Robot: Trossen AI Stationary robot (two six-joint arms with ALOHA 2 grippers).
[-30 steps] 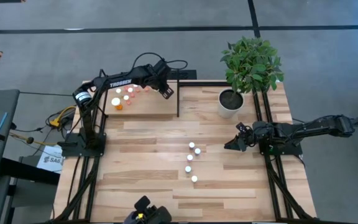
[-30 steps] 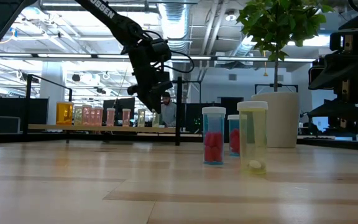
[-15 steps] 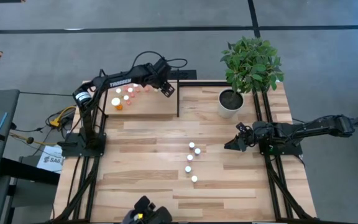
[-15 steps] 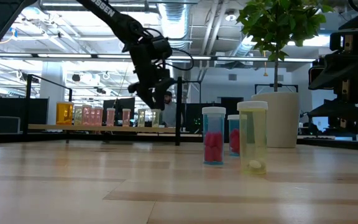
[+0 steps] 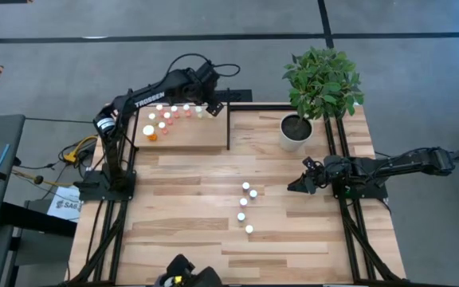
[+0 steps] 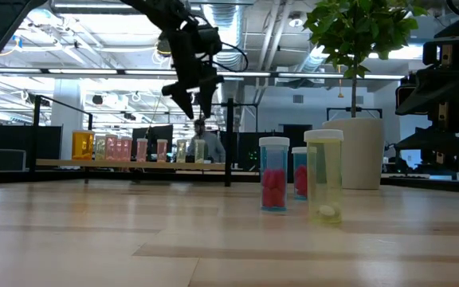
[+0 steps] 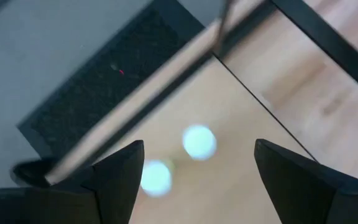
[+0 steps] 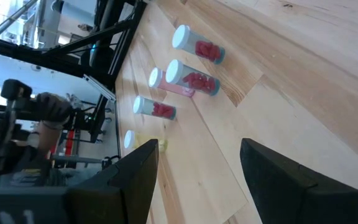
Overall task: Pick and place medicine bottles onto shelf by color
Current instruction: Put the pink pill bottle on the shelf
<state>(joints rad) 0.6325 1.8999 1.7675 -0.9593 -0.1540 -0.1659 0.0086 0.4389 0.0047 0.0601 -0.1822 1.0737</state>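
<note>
1. Your left gripper [image 5: 213,106] hung above the shelf's [image 5: 198,137] far right corner, jaws spread wide and holding nothing; its wrist view looked down between the fingers [image 7: 120,174] at two white caps standing on the board below.
2. Your right gripper [image 5: 296,185] waited low by the table's [image 5: 182,239] right edge, near the plant pot [image 5: 294,132], jaws parted and empty.
3. On the shelf stood about ten bottles [image 5: 163,123]: one orange one at the left end, pink in the middle, pale ones nearest the left gripper (the low view showed them in one row, grouped by colour).
4. Five bottles [image 5: 245,206] waited mid-table, mostly red-filled with one yellowish, so I'd judge you roughly two thirds done.
5. Room: the board was bare on its near half, but a black upright [image 5: 228,127] stood at the shelf's right end, just beside the left gripper. Lift clear of it before swinging out. The table between shelf and the remaining bottles lay open.
</note>
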